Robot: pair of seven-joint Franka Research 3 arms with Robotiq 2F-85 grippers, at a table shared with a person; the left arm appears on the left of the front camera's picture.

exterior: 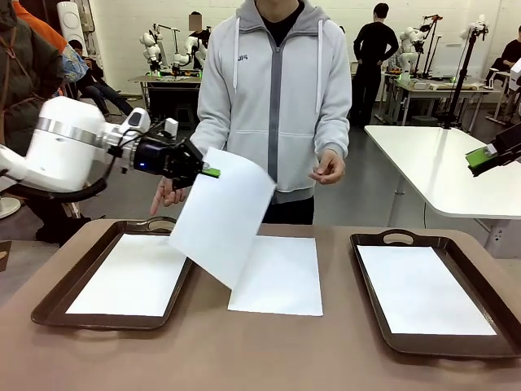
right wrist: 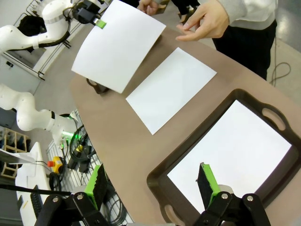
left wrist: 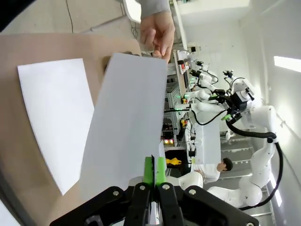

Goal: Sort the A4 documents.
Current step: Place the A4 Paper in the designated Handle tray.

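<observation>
Right now the left claw (exterior: pixel 210 172) is pinched shut on the top edge of one sheet (exterior: pixel 221 216). The sheet hangs tilted in the air over the inner side of the left tray (exterior: pixel 49 301). Its low corner is near the middle sheet (exterior: pixel 278 277), which lies flat on the tabletop (exterior: pixel 244 350) between the trays; can't tell if they touch. The left tray has a sheet in it (exterior: pixel 130 277), and the right tray (exterior: pixel 355 244) has one too (exterior: pixel 423 289). The right claw (right wrist: pixel 151 176) is wide open, holds nothing, and sits raised above the right tray, well apart from the action.

Likely step: carry the hung sheet to a tray and lay it down, probably the left one since it's closest.

To do it well:
- Move slowly, because thin paper held at one edge will flap and curl.
- Clear the tray rim with the low corner before lowering, or it will snag and fold.
- Set the low edge on the tray floor first, then lay the rest down flat over the sheet already there.
- Let go only once most of the sheet rests flat and square inside the rim.
- Don't drag the middle sheet along.
- Watch the person's hand (exterior: pixel 167 195), which points down just beside the left tray's far handle.
</observation>
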